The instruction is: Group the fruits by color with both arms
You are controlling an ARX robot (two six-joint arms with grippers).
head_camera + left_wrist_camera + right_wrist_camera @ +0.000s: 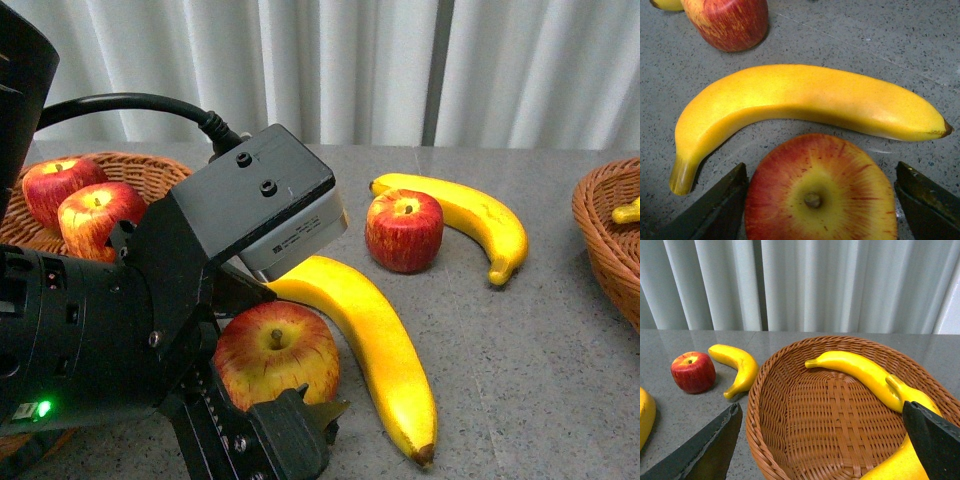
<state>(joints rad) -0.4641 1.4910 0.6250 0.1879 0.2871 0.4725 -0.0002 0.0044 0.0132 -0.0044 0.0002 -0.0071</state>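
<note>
Left pincer (821,170), spread wide, straddles the near apple (820,197) beside a banana (805,100) on the desk (890,40), evidently to carry it to the left basket (150,165) of apples (60,185).

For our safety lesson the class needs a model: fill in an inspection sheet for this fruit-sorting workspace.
Surface: grey speckled table, no spills seen.
Job's things: two apples in left basket; near apple, near banana, far apple and far banana loose on the table; bananas in right basket.
Clutter: nothing seen.
Grippers: left gripper open around near apple; right gripper open, empty, over right basket.
Cables: black cable arches into left arm, off the table.
Surroundings: pale curtain behind.
</note>
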